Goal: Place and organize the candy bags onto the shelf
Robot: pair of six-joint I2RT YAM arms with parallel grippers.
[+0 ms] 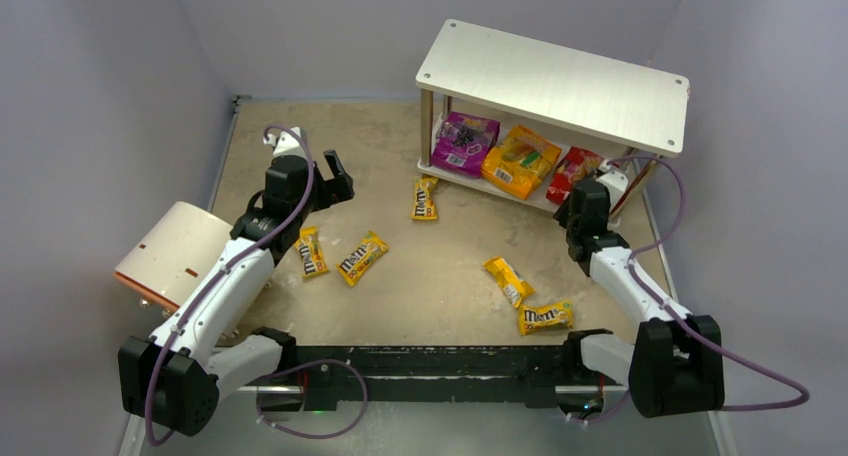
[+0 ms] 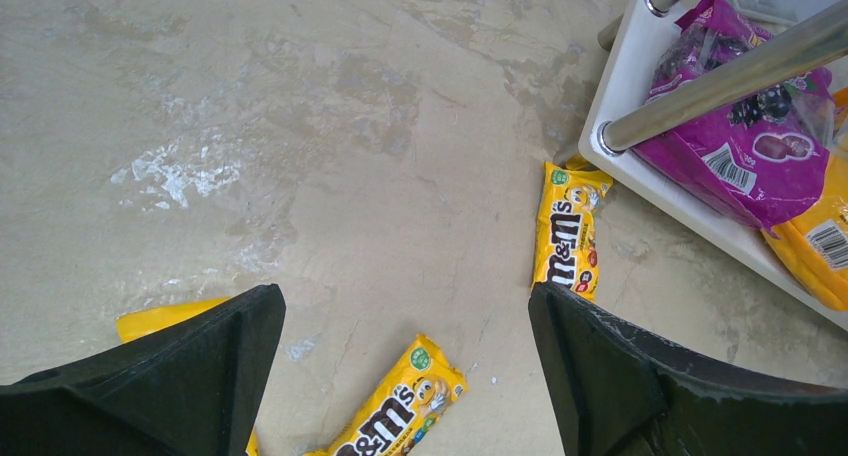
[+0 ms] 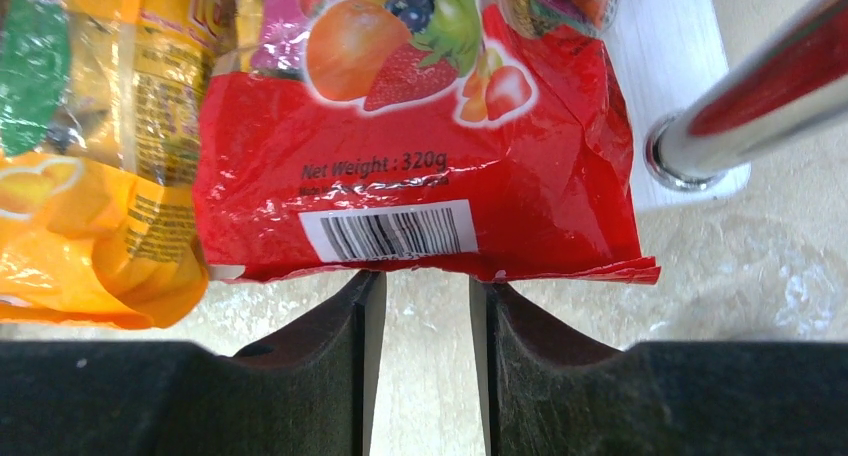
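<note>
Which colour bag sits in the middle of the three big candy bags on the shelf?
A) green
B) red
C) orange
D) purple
C: on the lower board of the shelf, the orange bag lies between the purple bag and the red bag.
</note>
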